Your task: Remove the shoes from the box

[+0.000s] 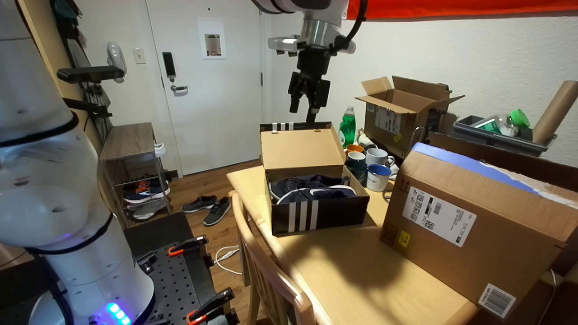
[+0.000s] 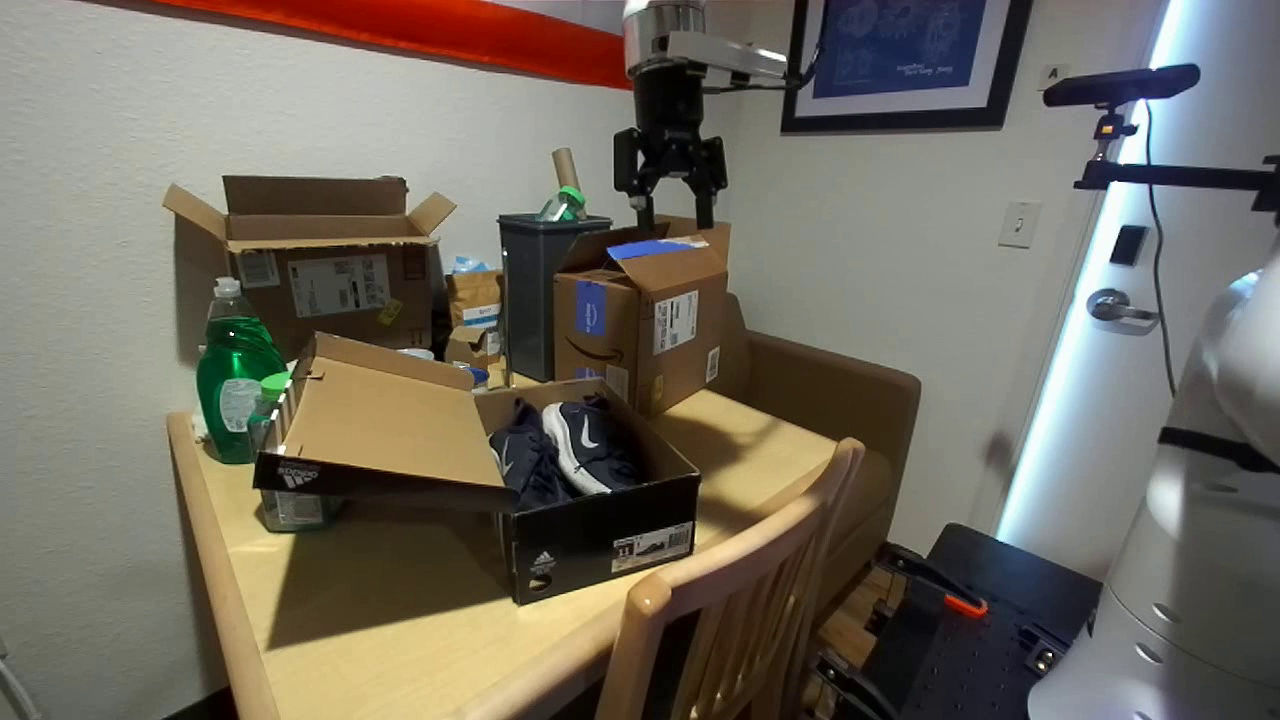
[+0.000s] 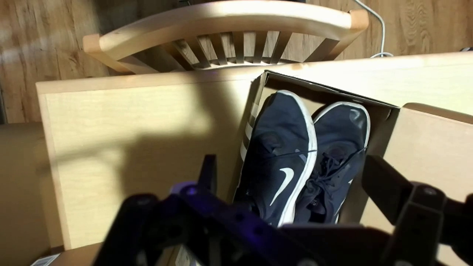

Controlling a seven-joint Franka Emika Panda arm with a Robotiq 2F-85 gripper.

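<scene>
In an exterior view, the gripper (image 2: 676, 213) hung spread wide at upper centre. Lower in that frame, near the middle, the black shoebox (image 2: 575, 555) stood open with both dark shoes (image 2: 612, 455) side by side inside. Left of upper centre, a grey bin (image 2: 530, 300) held a green-capped container (image 2: 566, 205) and a cardboard tube (image 2: 565, 168); farther left stood a carton (image 2: 340, 285) with raised flaps.

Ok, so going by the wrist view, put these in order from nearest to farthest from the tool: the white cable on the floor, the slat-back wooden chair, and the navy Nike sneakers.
1. Navy Nike sneakers: in the adidas shoebox, below the tool.
2. Slat-back wooden chair: top middle of the view.
3. White cable: upper right, on the floor.
</scene>
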